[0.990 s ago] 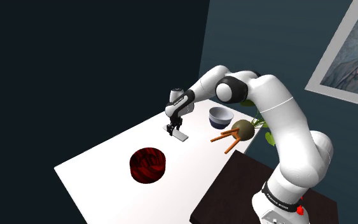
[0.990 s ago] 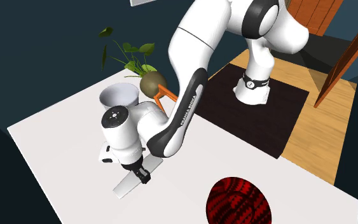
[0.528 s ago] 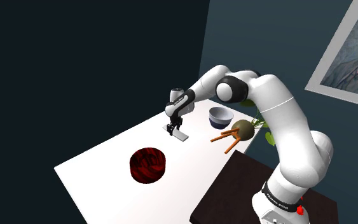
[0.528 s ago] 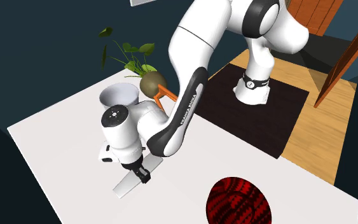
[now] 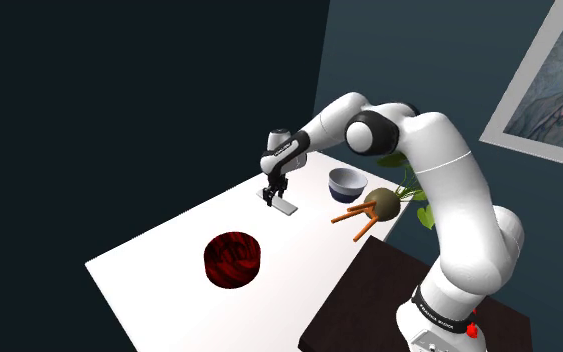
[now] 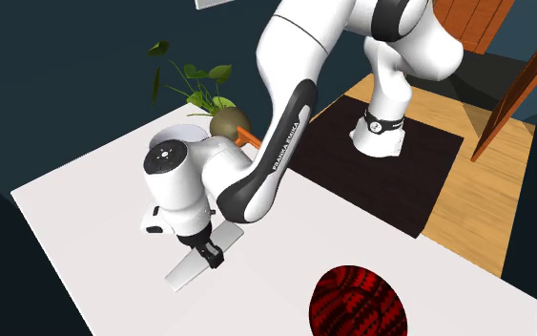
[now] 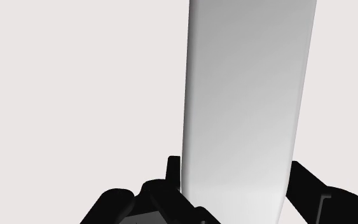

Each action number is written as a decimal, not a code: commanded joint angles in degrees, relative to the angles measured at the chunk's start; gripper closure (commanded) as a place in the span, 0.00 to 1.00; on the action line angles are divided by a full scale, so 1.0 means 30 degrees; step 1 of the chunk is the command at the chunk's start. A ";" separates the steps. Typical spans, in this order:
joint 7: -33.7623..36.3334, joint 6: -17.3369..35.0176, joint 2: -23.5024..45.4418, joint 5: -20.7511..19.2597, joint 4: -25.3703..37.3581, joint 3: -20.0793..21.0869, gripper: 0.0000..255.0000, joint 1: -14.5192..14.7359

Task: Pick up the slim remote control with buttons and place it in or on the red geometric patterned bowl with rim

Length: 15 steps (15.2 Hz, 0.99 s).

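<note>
The remote [image 7: 247, 95] is drawn as a plain light-grey slim slab with no buttons visible. My gripper [image 7: 238, 191] is shut around its middle, a black finger [image 7: 173, 175] on each long side. Over the far part of the white table [image 5: 159, 255] in the shoulder view, the gripper [image 5: 272, 192] holds the remote [image 5: 284, 208] low above the surface. From the second exterior view, the remote [image 6: 186, 271] slants down from the gripper [image 6: 209, 254]. The dark red patterned bowl [image 5: 231, 258] sits nearer the table's front; its rim [image 6: 357, 304] also lies in the second exterior view's lower right.
A blue-and-white bowl [image 5: 346, 183] and a round potted plant on an orange stand [image 5: 381, 203] stand behind the gripper toward the shoulder view's right. The plant [image 6: 223, 122] sits behind the hand in the second exterior view. A dark rug [image 6: 390, 172] lies under my base.
The hand has risen a little and tilted, taking the clasped remote with it off its earlier spot. The red bowl and other things have stayed put.
</note>
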 commanded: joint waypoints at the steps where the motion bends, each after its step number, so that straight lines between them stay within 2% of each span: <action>1: 0.0015 -0.0309 -0.0395 -0.0022 -0.0084 -0.0021 1.00 0.0023; 15: 0.0083 -0.2533 -0.2883 -0.0175 -0.0346 -0.0157 1.00 0.0121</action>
